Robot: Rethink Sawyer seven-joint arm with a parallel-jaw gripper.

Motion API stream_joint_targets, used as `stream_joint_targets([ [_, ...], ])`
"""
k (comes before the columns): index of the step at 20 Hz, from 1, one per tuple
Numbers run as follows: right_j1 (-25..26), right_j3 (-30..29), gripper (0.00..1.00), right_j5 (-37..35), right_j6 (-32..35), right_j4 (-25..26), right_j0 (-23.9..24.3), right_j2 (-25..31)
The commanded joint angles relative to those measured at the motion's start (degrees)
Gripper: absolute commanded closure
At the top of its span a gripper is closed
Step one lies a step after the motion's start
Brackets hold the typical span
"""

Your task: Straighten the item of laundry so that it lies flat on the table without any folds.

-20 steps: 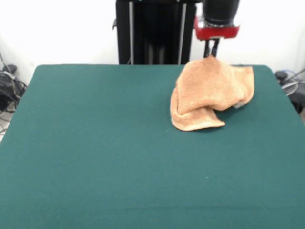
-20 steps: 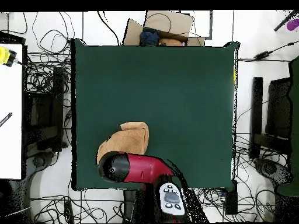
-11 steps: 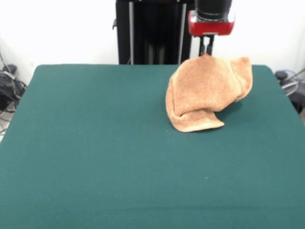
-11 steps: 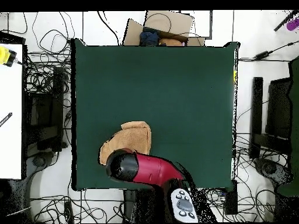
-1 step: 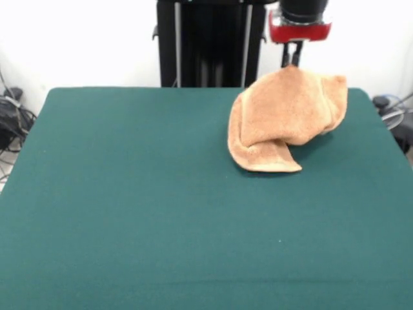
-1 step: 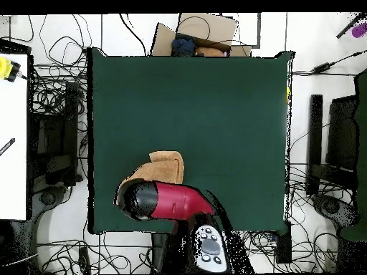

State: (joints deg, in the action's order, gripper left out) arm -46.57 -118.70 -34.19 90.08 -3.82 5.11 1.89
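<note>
Task barely begun: gripper (image 5: 292, 62) pinched shut on the top of the towel (image 5: 284, 123), holding it up at the far right of the table (image 5: 129, 194), lower part bunched and folded on the cloth, all the flattening left to do.

nubby terry towel (image 5: 284, 119), matt cloth table (image 5: 142, 206)

I am not reading any text, label, brand, number or sign in either view. The towel (image 5: 284, 119) and the green desk (image 5: 142, 213) are showing plain surfaces, and the buttons on the arm's control pad (image 6: 207, 248) are showing nothing I can make out.
</note>
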Motion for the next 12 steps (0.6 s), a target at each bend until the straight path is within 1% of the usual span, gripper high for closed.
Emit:
stream_joint_targets([
  [1,-2.3,11.1,1.0,-14.5,11.9,2.1,-3.7,-2.8],
  [7,-1.8,14.1,1.0,-18.3,12.0,2.1,-4.1,-2.9],
  [12,-0.9,15.9,1.0,-18.5,12.4,0.9,-3.8,-2.5],
])
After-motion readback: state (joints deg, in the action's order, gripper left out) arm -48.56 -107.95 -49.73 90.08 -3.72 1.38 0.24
